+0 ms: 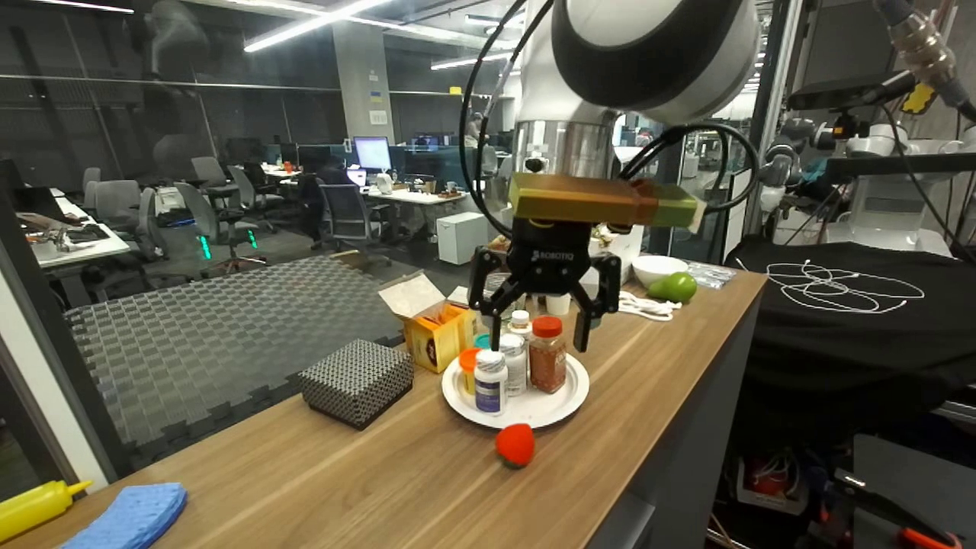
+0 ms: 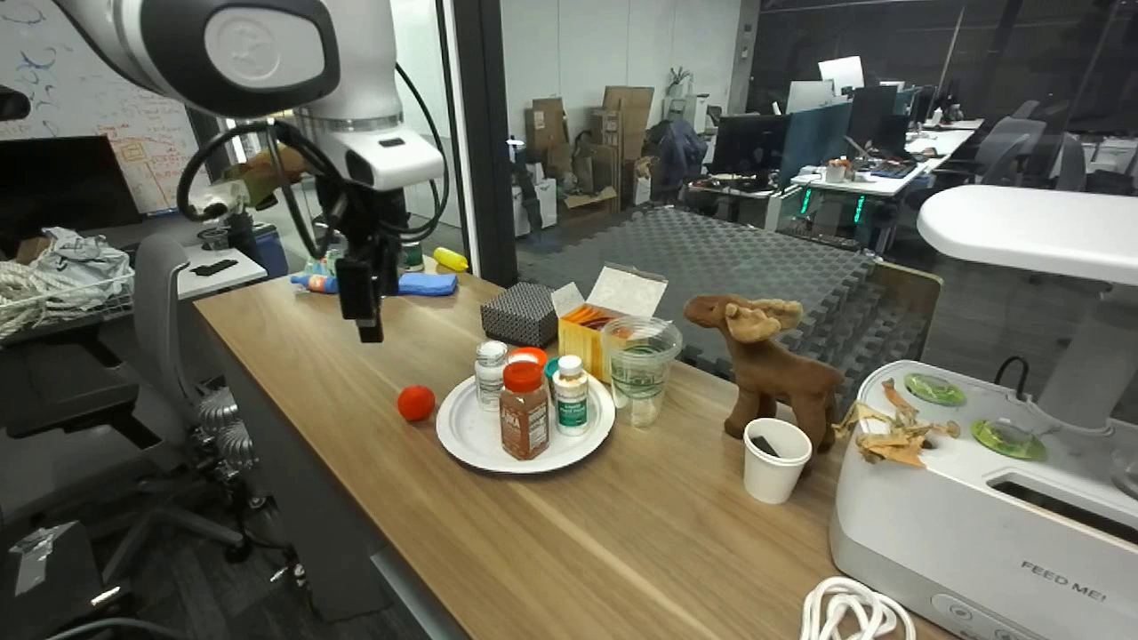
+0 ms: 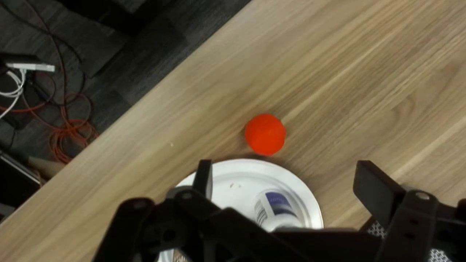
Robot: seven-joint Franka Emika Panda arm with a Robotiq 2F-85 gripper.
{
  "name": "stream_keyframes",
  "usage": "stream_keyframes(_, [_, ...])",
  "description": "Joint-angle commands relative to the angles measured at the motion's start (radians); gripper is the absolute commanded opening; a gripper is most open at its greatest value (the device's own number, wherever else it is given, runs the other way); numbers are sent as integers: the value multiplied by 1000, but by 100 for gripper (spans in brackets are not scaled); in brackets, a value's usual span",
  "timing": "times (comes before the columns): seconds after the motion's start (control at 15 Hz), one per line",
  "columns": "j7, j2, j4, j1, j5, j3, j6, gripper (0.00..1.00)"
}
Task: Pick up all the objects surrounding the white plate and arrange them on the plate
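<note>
A red strawberry-like object (image 1: 515,445) lies on the wooden table just beside the white plate (image 1: 560,409). It also shows in an exterior view (image 2: 416,404) and the wrist view (image 3: 265,134). Several containers stand upright on the plate: a red-capped spice jar (image 2: 524,418), a green-label white bottle (image 2: 571,402), a purple-label white bottle (image 1: 490,387), another white bottle (image 1: 514,366) and an orange-capped container (image 1: 467,370), partly hidden. My gripper (image 3: 284,176) is open and empty, raised above the table. It also shows in both exterior views (image 1: 538,341) (image 2: 364,331).
A dark woven box (image 1: 358,381), an open yellow box (image 1: 438,335) and a clear plastic cup (image 2: 640,378) stand beside the plate. A moose toy (image 2: 782,382), a white paper cup (image 2: 775,467) and a white appliance (image 2: 960,524) stand farther along. A blue sponge (image 1: 133,518) lies at the opposite end.
</note>
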Motion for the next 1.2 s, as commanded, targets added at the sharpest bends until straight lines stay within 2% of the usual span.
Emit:
stream_keyframes(0.0, [15, 106, 12, 5, 87, 8, 128, 100])
stream_keyframes(0.27, [15, 242, 41, 6, 139, -6, 241, 100])
stream_keyframes(0.67, [-31, 367, 101, -5, 284, 23, 258, 100])
stream_keyframes(0.93, [31, 368, 106, 34, 244, -14, 286, 100])
stream_keyframes(1.0, [58, 367, 101, 48, 218, -34, 296, 85])
stream_keyframes(1.07, [73, 367, 100, 55, 203, -45, 298, 83])
stream_keyframes(1.13, [90, 367, 97, 63, 183, -59, 301, 71])
